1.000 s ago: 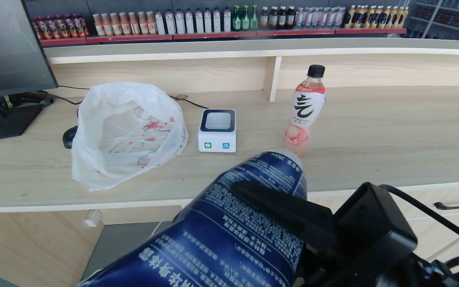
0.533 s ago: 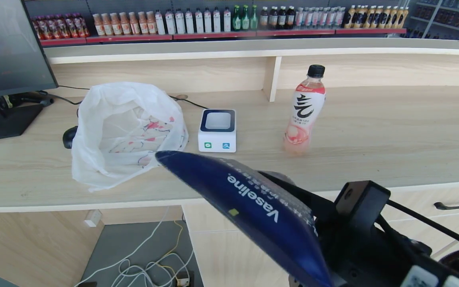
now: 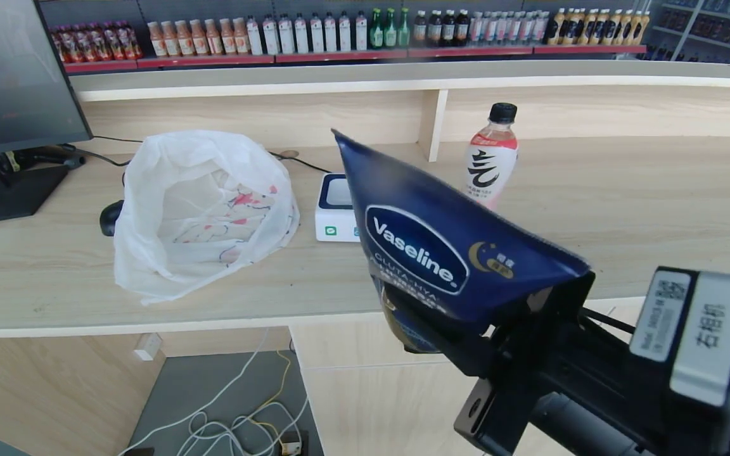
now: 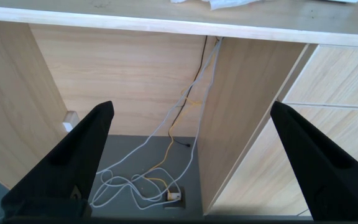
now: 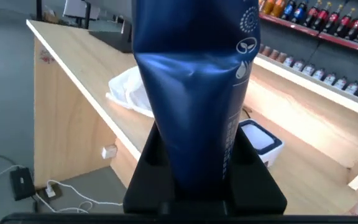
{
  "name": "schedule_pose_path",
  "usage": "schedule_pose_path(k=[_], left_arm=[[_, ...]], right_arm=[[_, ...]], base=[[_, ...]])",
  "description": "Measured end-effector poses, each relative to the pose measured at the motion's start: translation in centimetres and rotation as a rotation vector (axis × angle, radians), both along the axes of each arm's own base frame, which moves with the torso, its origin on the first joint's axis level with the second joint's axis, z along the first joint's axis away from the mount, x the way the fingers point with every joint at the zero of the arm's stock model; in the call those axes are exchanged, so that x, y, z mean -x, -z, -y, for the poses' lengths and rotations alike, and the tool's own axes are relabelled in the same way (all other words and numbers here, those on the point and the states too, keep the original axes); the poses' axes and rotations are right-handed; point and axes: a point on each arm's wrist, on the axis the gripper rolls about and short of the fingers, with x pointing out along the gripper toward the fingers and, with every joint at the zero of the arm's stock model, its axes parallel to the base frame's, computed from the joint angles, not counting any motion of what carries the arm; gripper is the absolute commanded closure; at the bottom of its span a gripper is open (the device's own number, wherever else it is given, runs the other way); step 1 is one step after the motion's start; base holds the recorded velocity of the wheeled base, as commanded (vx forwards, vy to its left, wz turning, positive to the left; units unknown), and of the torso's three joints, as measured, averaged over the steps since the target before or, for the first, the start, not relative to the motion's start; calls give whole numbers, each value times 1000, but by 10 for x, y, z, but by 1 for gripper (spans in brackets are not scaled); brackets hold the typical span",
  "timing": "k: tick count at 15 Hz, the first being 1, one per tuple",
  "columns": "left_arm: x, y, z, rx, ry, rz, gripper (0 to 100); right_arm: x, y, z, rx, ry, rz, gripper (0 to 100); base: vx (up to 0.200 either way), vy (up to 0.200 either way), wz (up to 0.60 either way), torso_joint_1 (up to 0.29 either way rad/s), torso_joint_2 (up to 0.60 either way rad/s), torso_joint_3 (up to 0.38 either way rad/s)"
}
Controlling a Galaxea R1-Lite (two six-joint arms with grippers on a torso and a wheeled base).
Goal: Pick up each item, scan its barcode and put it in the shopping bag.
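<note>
counter (image 3: 625,209) of pale wood runs left to right. a dark monitor (image 3: 10,69) stands at its far left. a white shopping bag (image 3: 200,209) lies open just left of a small white scanner (image 3: 334,218), and a pink bottle (image 3: 492,158) stands upright to the right. shelves of drinks (image 3: 339,31) line the far wall, and cables (image 3: 225,424) lie on the floor under the counter. the right gripper (image 3: 504,316) clamps the lower part of a blue tube (image 3: 428,247) between its two fingers. the tube's flat end tilts up, nearer than the scanner. the left gripper (image 4: 191,106) hangs in front of the counter with its fingers spread wide, holding nothing.
</note>
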Motion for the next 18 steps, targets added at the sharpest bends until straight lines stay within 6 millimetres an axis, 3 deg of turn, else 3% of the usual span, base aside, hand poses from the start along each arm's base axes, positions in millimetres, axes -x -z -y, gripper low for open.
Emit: schedule_pose_path(k=[3,5,7,9,14,18], left_arm=[[0,0,0,0,0,0,0],[0,0,0,0,0,0,0],[0,0,0,0,0,0,0],[0,0,0,0,0,0,0],[0,0,0,0,0,0,0],[0,0,0,0,0,0,0]], right_arm=[[-16,-30,-16,-202,-45,-64,100],[-43,-43,-18,-309,-15,-103,100],[-77,-41,-11,-369,51,-162,100],[-96,-31,-10,-387,81,-204,100],[-109,-23,-11,-487,74,-194,100],[-126,-23,9,-475,214,-146,100]], base=[[0,0,0,0,0,0],[0,0,0,0,0,0],[0,0,0,0,0,0],[0,0,0,0,0,0],[0,0,0,0,0,0],[0,0,0,0,0,0]])
